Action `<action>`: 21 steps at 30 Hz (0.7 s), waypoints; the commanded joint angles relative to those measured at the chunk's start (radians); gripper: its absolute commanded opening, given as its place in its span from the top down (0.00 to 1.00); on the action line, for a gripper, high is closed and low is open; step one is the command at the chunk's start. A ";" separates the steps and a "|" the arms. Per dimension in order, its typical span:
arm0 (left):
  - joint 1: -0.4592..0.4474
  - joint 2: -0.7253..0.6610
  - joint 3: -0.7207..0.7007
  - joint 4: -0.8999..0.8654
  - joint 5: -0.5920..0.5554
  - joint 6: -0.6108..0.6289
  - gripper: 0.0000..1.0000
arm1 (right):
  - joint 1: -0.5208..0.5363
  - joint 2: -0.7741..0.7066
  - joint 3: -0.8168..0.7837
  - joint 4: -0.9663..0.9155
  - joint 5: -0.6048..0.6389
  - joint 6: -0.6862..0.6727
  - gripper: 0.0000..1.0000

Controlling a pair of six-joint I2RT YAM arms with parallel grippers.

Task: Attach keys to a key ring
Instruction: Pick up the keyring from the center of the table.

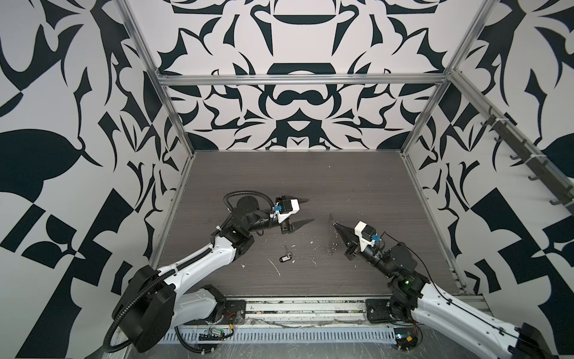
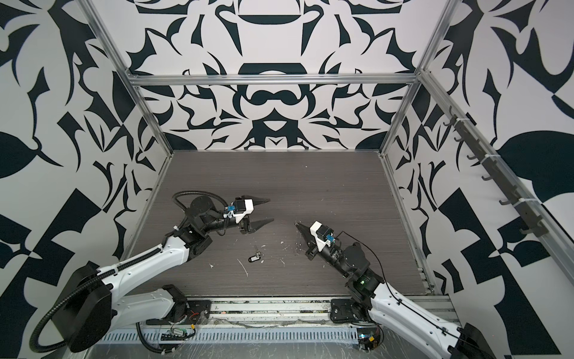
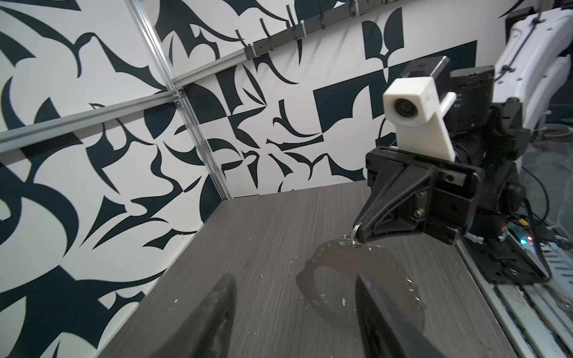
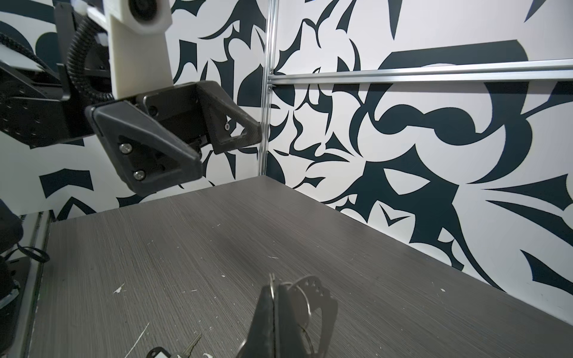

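**Spotter:** What have the right fingers got?

**Operator:** I see my right fingers [image 3: 362,236] pinched tight on a small wire loop at the rim of the key ring [image 3: 410,282], which hangs below the tips. My left fingers [image 1: 302,223] stand spread apart with nothing between them.

**Spotter:** Any writing to go by?

**Operator:** Only the white label on the black tag of the keys [image 1: 285,256], and it's too small for me to read. That bunch lies flat on the desk [image 1: 357,186], toward the front edge, between the two arms and clear of both.

**Spotter:** Do the views agree?

**Operator:** In both top views the key ring is edge-on, a thin line. My left wrist view gives its broad, see-through face and the tiny loops along the rim. My right wrist view catches only part of the tag and one key. Whether the key ring touches the desk I cannot tell.

**Spotter:** And the arms?

**Operator:** Both reach in from the front rail [image 1: 310,306], held above the desk, fingertips pointing roughly toward each other across a gap.
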 commanded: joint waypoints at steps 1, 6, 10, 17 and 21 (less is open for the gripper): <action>-0.001 0.016 0.054 -0.063 0.123 0.020 0.44 | -0.002 -0.017 -0.001 0.045 -0.029 0.040 1.00; -0.007 0.028 0.086 -0.137 0.193 0.060 0.54 | -0.002 -0.003 0.001 0.053 -0.051 0.051 1.00; -0.015 0.037 0.105 -0.191 0.199 0.093 0.60 | -0.003 0.002 0.000 0.072 -0.075 0.063 1.00; -0.058 0.053 0.162 -0.364 0.199 0.211 0.71 | -0.002 0.008 -0.002 0.100 -0.096 0.081 1.00; -0.081 0.061 0.168 -0.382 0.167 0.241 0.75 | -0.003 0.007 -0.005 0.113 -0.105 0.090 1.00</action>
